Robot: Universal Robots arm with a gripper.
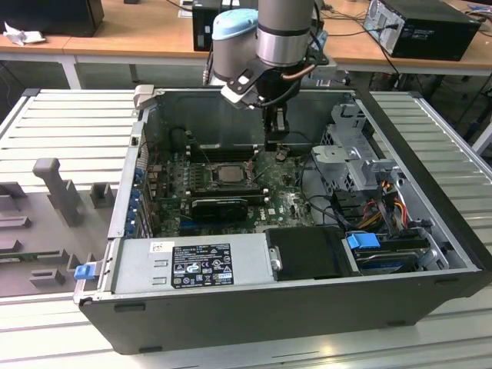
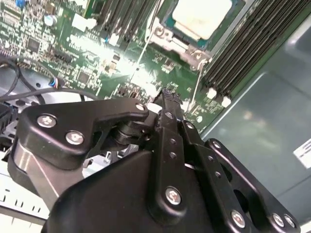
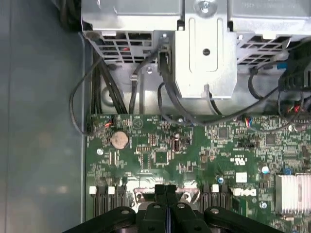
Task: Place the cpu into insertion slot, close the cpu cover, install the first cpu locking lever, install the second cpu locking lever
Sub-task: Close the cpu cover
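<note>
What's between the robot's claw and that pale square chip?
In the second wrist view, a stretch of green circuit board with small soldered parts, then the metal socket frame, lies between the gripper and the cpu.

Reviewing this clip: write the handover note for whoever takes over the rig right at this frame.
State of the gripper: shut, holding nothing that shows, low over the green board beside the insertion slot, toward the exterior view's right.
The cpu sits in the slot, pale face up.
The cpu cover looks lowered around it.
Done: cpu placed, cover apparently closed.
Left: both locking levers. The thin wire rods reach out past the socket's corners and seem unlatched, though that is hard to tell.
</note>
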